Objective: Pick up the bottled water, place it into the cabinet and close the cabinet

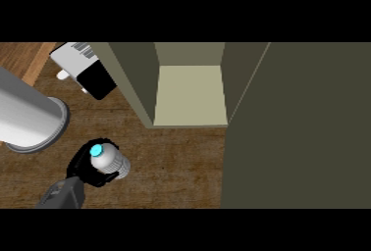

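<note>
Left hand (85, 169) w/ fingers curled round the bottled water (107, 159), upright, blue cap up, over the wooden counter (174, 162) at lower left, in front of & left of the cabinet (190, 93). Cabinet open, pale shelf showing; its door (297, 127) stands open at right. Grey cylinder (29, 117) far left, white & black appliance (83, 68) behind. Right hand not visible

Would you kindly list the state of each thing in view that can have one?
Cabinet: door open, inside shelf bare.
Bottled water: upright, capped, held outside the cabinet.
Left hand: curled round the bottle.
Right hand: not in view.
</note>
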You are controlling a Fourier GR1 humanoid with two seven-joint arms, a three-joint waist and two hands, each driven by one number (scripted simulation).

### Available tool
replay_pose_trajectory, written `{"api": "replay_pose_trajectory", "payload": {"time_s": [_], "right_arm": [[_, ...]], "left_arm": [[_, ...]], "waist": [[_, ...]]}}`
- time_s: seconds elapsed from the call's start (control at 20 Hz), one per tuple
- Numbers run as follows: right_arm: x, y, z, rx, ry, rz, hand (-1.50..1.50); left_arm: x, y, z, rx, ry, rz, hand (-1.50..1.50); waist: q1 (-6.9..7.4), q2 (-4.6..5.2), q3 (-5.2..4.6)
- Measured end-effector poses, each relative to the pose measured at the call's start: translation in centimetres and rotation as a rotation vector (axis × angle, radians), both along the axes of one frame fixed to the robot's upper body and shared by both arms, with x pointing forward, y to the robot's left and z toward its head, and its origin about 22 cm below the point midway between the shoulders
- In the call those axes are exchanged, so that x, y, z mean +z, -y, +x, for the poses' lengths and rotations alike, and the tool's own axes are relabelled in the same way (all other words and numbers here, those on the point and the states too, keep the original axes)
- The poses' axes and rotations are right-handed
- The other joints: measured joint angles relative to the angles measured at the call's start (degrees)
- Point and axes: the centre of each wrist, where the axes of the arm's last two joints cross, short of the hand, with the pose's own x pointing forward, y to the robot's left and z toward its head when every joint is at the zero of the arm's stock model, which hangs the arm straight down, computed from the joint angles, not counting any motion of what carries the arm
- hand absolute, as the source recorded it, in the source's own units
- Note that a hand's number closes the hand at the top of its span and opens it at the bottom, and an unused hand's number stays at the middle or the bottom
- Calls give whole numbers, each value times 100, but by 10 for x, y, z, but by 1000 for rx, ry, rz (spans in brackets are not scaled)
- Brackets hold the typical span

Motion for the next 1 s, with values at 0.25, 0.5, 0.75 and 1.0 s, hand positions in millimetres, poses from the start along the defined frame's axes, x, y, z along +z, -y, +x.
{"api": "replay_pose_trajectory", "payload": {"time_s": [0.25, 0.5, 0.75, 1.0], "right_arm": [[-1, 0, -2, -8, 1, 0, -150], [-7, 3, -6, -6, -2, -7, -150], [-4, -2, 4, -4, -2, -5, -150], [-3, -3, 2, 6, -2, -4, -150]], "left_arm": [[-10, 2, -15, 223, 51, -17, 150], [-12, 12, -17, 295, 77, -80, 150], [-6, 15, -15, 287, 89, -129, 150], [6, 26, -12, 258, 108, -159, 150]], "waist": [[35, -18, 7], [52, -34, 14], [83, -40, 16], [91, -46, 20]]}}
